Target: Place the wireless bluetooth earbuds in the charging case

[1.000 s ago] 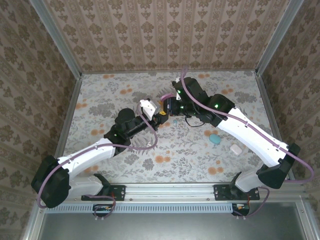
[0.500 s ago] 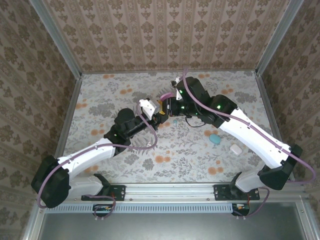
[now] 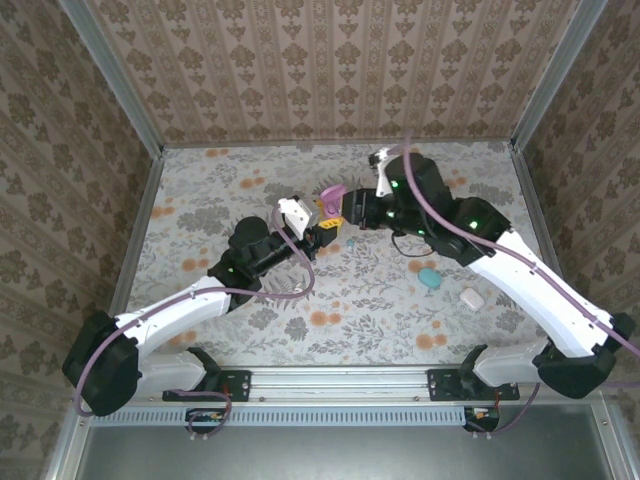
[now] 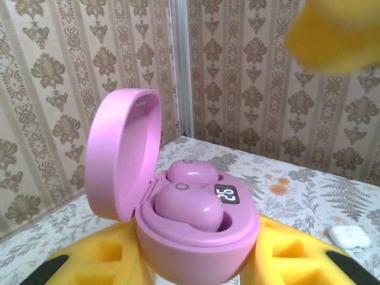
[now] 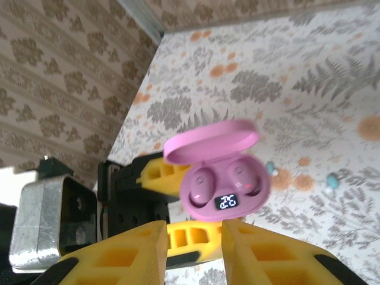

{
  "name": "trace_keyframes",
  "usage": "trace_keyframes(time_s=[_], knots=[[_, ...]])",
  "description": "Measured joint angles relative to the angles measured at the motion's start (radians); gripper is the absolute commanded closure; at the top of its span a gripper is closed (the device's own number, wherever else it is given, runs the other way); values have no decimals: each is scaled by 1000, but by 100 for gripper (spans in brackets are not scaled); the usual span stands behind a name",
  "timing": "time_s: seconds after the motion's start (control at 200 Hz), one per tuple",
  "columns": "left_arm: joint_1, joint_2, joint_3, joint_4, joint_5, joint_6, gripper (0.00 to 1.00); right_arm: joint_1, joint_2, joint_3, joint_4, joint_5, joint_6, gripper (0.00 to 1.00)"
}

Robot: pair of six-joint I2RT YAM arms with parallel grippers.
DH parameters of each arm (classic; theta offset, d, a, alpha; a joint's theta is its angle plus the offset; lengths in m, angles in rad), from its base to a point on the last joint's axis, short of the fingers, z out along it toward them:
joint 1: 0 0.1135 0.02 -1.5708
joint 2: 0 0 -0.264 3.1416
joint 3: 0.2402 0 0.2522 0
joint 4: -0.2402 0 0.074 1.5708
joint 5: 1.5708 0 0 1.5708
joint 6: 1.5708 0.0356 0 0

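Left wrist view: the left tool [image 4: 199,264] clamps the pink charging case [image 4: 178,243], lid upright, above the counter [image 4: 309,196]. Both pink earbuds [image 4: 185,205] lie seated inside, long axes running display-to-hinge. The right tool [image 5: 193,234] stands slightly parted, empty.

The charging case [image 4: 196,249] is smooth pink plastic with a soft satin sheen. The earbuds [image 4: 189,206] seated in it are glossier pink plastic. The yellow jaws look like matt plastic. The tabletop [image 3: 380,300] has a matt floral-print covering, and the white case [image 4: 350,236] is smooth plastic.
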Motion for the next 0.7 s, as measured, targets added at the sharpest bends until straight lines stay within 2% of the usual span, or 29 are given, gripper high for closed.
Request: trace_keyframes(time_s=[0.125, 0.275, 0.505, 0.7], knots=[[0, 0, 0, -2, 34, 0, 69, -102, -37, 0, 1, -17, -2, 62], [0, 0, 15, -17, 93, 0, 69, -217, -4, 21, -5, -125, -5, 59], [0, 0, 58, -47, 172, 0, 69, -245, 103, 45, -5, -288, -8, 56], [0, 1, 68, -67, 196, 0, 69, -260, 161, 70, -3, -393, -8, 55]])
